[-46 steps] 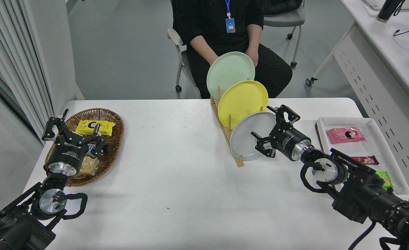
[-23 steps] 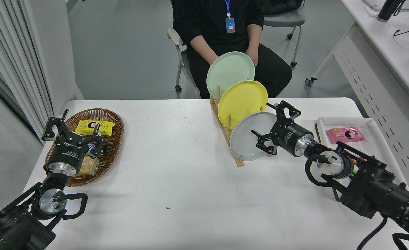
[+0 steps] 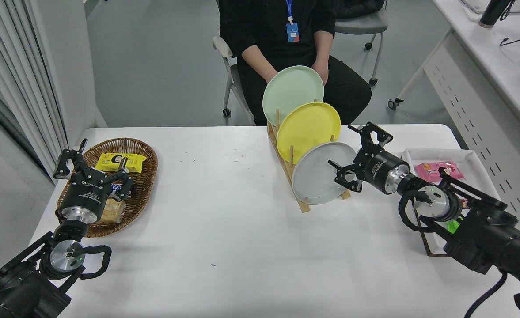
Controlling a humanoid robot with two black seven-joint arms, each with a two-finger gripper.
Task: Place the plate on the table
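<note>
Right gripper [image 3: 356, 160] spread wide, holding nothing, its fingers just right of the grey plate [image 3: 317, 176], which stands on edge in the wooden rack [image 3: 291, 179] to the claw's left on the table [image 3: 224, 229]; left gripper [image 3: 91, 171] parked far left, fingers apart.

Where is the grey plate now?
In the head view the grey plate stands in the wooden rack right of the table's centre, nearest slot, before the yellow plate, beside the open right gripper.
</note>
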